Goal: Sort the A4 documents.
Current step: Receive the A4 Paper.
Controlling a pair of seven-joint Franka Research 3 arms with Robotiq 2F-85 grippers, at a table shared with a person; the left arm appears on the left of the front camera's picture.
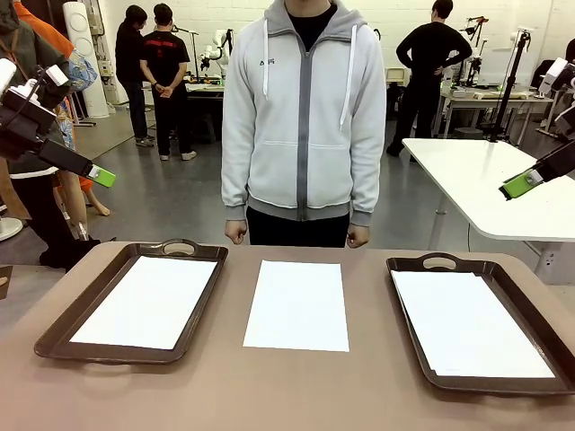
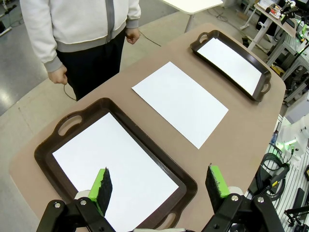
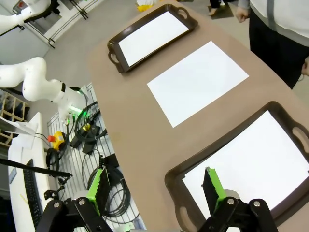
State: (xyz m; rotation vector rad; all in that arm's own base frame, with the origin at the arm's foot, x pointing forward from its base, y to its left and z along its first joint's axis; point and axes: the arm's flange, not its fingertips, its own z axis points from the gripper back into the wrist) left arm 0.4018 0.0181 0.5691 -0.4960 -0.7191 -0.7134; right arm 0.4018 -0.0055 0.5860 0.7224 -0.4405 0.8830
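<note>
One white A4 document (image 1: 297, 304) lies flat on the brown table between two dark brown trays. Another sheet (image 1: 147, 301) lies in the left tray (image 1: 66, 317), and a further sheet (image 1: 467, 322) in the right tray (image 1: 530, 308). The middle sheet (image 2: 180, 102) (image 3: 198, 82) shows in both wrist views. My left gripper (image 2: 160, 185) hangs open high above the left tray's sheet (image 2: 116, 169). My right gripper (image 3: 155, 186) hangs open high above the near edge of the right tray (image 3: 175, 182). In the front view a green fingertip of each arm (image 1: 101, 176) (image 1: 521, 185) shows at the sides, well above the table.
A person in a grey zip hoodie (image 1: 304, 117) stands at the far side, hands (image 1: 235, 233) hanging by the table edge. A white table (image 1: 485, 180) stands behind to the right. Cables and equipment (image 3: 87, 135) lie on a white rack by the table's near side.
</note>
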